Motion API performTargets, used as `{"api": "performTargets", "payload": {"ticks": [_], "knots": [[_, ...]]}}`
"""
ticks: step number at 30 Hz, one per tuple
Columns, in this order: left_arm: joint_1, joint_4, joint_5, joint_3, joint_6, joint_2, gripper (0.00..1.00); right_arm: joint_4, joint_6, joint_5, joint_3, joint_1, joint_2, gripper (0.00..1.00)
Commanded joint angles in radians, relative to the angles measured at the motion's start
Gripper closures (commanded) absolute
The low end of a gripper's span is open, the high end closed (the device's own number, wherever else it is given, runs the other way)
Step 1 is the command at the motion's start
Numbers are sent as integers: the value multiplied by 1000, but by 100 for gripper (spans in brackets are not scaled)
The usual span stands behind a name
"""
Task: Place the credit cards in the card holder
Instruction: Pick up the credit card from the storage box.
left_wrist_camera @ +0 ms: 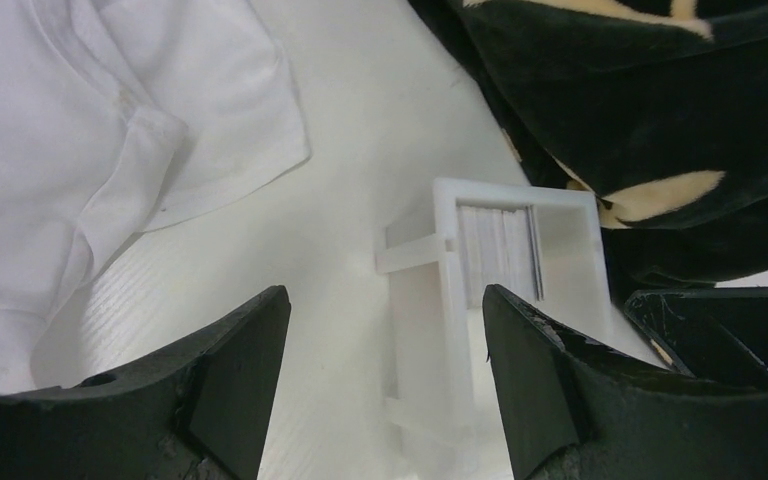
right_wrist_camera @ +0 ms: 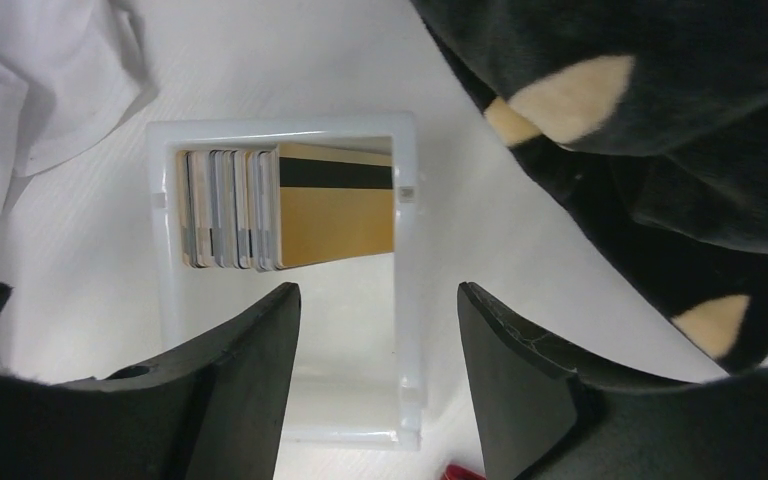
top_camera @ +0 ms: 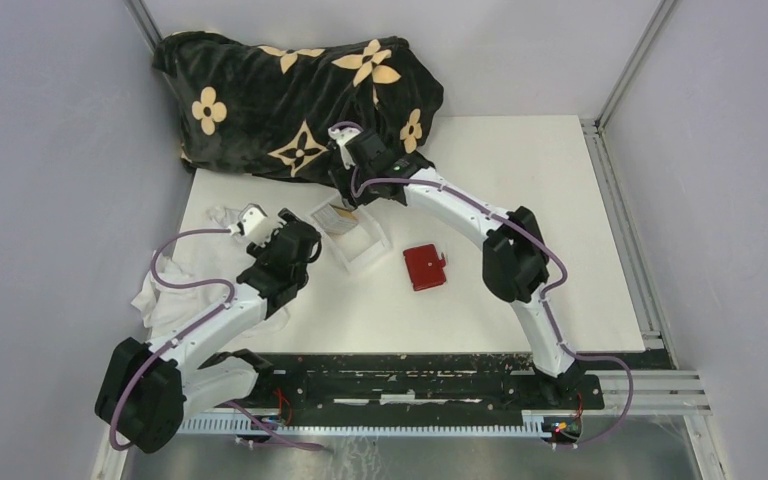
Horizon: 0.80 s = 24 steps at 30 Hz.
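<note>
The credit cards (right_wrist_camera: pixel 260 208) stand on edge in a white plastic box (right_wrist_camera: pixel 406 250); a yellow-orange one with a black stripe (right_wrist_camera: pixel 338 212) faces out, with grey and light blue ones beside it. In the top view the box (top_camera: pixel 368 255) sits mid-table, cards (top_camera: pixel 338 216) at its far end. The card holder (top_camera: pixel 426 266), red and closed, lies to the box's right. My right gripper (right_wrist_camera: pixel 376 288) hangs open above the box, its right wall between the fingers. My left gripper (left_wrist_camera: pixel 385 292) is open at the box's (left_wrist_camera: pixel 440 330) left side. Neither holds anything.
A black blanket with beige flowers (top_camera: pixel 300 100) is heaped at the back, close behind the box. A white cloth (top_camera: pixel 175 285) lies crumpled at the left under the left arm. A sliver of red wallet (right_wrist_camera: pixel 465 472) shows at the right wrist view's bottom edge.
</note>
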<state>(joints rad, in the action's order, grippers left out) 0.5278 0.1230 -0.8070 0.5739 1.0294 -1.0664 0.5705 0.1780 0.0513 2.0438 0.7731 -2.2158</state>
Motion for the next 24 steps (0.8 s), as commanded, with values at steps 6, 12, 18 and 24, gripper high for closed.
{"api": "performTargets", "payload": {"ticks": [6, 12, 18, 24], "knots": [[-93, -139, 109, -41, 41, -70, 24, 50, -12, -65, 175, 38, -104, 35], [-116, -182, 135, -55, 56, -128, 24, 73, 4, -102, 255, 38, -173, 36], [-123, -233, 142, -69, 76, -180, 24, 88, 14, -130, 324, 38, -228, 36], [-128, -275, 141, -86, 92, -203, 25, 101, 26, -153, 383, 33, -278, 37]]}}
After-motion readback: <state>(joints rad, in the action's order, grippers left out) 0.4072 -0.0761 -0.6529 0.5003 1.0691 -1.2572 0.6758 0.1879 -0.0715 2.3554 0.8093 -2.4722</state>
